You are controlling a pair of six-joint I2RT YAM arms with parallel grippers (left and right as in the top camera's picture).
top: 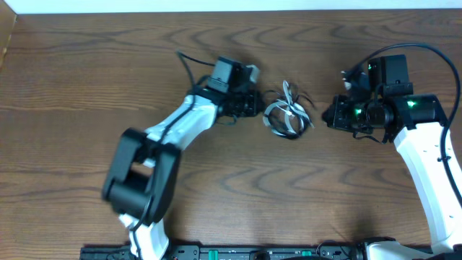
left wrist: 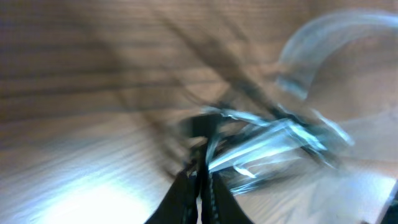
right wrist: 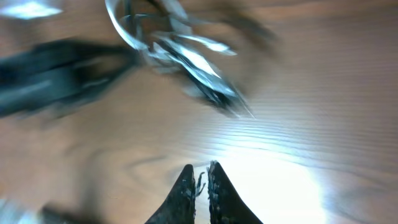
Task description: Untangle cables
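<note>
The cables (top: 286, 115) hang from my left gripper as a small tangle of black and white loops above the table's middle. They also show blurred in the left wrist view (left wrist: 267, 140) and in the right wrist view (right wrist: 186, 53). My left gripper (top: 260, 108) is at the tangle's left edge. Its jaws (left wrist: 200, 173) are pressed together, with a dark strand running into the tips. My right gripper (top: 327, 115) sits a short way right of the tangle. It is shut (right wrist: 200, 168) with nothing between its fingers and does not touch the cables.
Both wrist views are smeared by motion. The left arm's white link (top: 180, 123) crosses the table from the front left. A thick black wire (top: 186, 66) loops behind the left wrist. Another black wire (top: 426, 50) arcs over the right wrist.
</note>
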